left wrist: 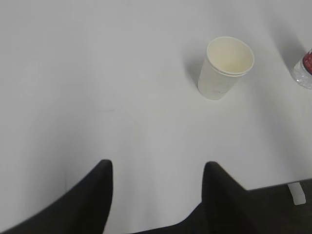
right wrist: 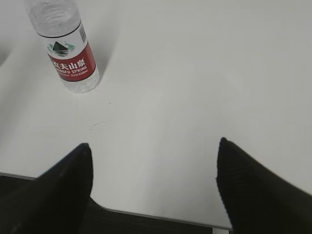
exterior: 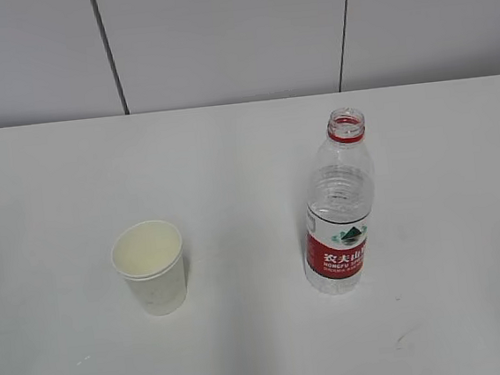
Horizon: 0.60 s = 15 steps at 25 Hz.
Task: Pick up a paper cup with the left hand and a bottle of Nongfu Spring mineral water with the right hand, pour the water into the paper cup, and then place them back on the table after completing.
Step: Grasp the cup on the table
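Exterior view – scene: the paper cup [exterior: 151,277] stands upright on the white desk [exterior: 229,154], left of centre; the Nongfu Spring bottle [exterior: 339,207] stands upright to its right, well apart from it, cap off and neck open.
Exterior view – contents: the cup appears empty; I cannot read the water level in the clear bottle.
Exterior view – arms: neither of my arms shows here.
Left wrist view – pincer: my left pincer [left wrist: 157,192] has its fingers apart, nothing between them, above bare desk near the front edge.
Left wrist view – target: the cup sits ahead and to the right of my fingers, well apart; the bottle's base shows only at the right edge.
Right wrist view – pincer: my right pincer [right wrist: 153,187] stands wide apart and empty, also over the front edge of the desk.
Right wrist view – target: the bottle, red label facing me, sits ahead and to the left, well apart.
Step in hand (judgement): the opening approach; nothing is grasped, nothing is poured.
Next move (judgement): advance each pincer and re-centre it, left toward the cup, right toward the bottle's labelled body; clamp the cup gently, since thin paper likely crushes.
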Available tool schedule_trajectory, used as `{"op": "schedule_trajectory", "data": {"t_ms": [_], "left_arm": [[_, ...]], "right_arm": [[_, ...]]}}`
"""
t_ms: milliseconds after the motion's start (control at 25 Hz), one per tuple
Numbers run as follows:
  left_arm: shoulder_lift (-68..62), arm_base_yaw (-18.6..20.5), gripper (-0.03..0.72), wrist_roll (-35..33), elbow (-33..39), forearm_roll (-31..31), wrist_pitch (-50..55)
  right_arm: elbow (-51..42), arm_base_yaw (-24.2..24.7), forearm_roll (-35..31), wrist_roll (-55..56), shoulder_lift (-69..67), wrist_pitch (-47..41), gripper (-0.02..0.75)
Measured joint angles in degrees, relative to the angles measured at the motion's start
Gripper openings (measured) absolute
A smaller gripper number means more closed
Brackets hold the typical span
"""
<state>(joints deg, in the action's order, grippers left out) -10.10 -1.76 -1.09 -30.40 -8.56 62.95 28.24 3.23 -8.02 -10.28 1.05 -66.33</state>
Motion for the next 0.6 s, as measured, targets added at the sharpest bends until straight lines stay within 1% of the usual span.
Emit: {"op": "schedule_trajectory", "data": {"t_ms": [600], "left_arm": [[0.0,0.0,0.375,0.0,0.0,0.3,0.0]], "right_arm": [[0.0,0.0,0.0,0.0,0.0,0.0,0.586]]}}
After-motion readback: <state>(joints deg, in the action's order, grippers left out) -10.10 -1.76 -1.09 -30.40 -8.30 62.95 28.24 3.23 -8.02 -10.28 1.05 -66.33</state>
